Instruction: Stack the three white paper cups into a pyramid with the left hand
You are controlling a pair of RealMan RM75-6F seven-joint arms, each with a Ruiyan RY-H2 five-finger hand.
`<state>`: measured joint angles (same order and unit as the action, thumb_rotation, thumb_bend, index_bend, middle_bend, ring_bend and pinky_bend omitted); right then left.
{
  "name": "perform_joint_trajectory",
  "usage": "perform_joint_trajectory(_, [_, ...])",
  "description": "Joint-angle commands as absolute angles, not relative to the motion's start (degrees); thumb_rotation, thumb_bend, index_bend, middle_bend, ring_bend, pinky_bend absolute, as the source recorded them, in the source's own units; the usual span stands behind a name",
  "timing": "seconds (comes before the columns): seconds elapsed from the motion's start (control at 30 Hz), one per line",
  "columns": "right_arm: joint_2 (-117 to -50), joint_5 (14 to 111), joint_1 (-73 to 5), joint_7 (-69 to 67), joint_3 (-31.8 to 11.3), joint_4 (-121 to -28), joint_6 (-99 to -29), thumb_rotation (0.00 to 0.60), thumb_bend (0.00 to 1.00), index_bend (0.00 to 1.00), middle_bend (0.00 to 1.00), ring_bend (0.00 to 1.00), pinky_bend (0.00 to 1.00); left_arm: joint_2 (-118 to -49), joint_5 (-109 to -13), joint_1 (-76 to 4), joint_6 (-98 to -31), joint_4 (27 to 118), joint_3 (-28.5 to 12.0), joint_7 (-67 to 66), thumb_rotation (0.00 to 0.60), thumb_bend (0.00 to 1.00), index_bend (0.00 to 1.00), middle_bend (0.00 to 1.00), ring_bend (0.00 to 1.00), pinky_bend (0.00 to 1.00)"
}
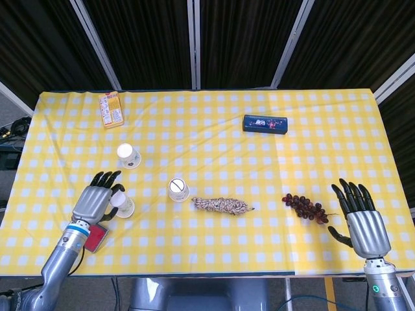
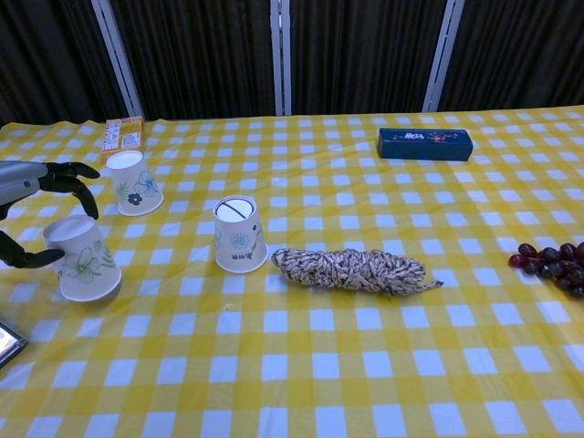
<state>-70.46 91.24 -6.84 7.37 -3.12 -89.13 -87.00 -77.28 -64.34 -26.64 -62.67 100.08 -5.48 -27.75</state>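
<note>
Three white flower-printed paper cups stand upside down on the left of the yellow checked table. My left hand (image 1: 96, 202) grips the nearest cup (image 1: 122, 203) (image 2: 82, 259), thumb on its left side and fingers over its top. That cup is tilted, with its rim partly off the cloth. A second cup (image 1: 128, 155) (image 2: 134, 182) stands behind it. The third cup (image 1: 179, 190) (image 2: 240, 234) is further right. My right hand (image 1: 362, 221) hovers open at the front right corner, holding nothing; only the head view shows it.
A coiled rope bundle (image 1: 220, 205) lies just right of the third cup, with dark grapes (image 1: 305, 207) beyond it. A blue box (image 1: 265, 124) and an orange box (image 1: 111, 110) sit toward the back. A red flat item (image 1: 96, 237) lies under my left wrist.
</note>
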Motion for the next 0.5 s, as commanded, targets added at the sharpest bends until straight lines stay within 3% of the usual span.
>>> perform_joint_trajectory(0.03, [-70.49,91.28,-6.86,7.41,-3.08,-89.13,-86.95,0.600,0.07,0.00,0.00,0.00,0.00,-76.85,-64.81,-27.02,-63.22,100.84,-6.21,-27.11,0.600,0.45,0.36,0.00,0.00,0.00])
perform_joint_trajectory(0.27, [-70.48,91.25,-6.85,7.31,-3.09,-89.21,-86.94,0.600,0.07,0.00,0.00,0.00,0.00,-77.65,-64.63,-29.58,-63.52,101.27,-9.34,-27.27,0.600,0.45,0.35,0.00,0.00,0.00])
perform_joint_trajectory(0.5, [-69.98,90.99,-6.84,5.87,-3.35,-89.28,-87.05,0.600,0.07,0.00,0.00,0.00,0.00,-83.36,-61.84,-33.78,-62.44,96.33,-11.51,-29.72,0.600,0.45,0.36,0.00,0.00,0.00])
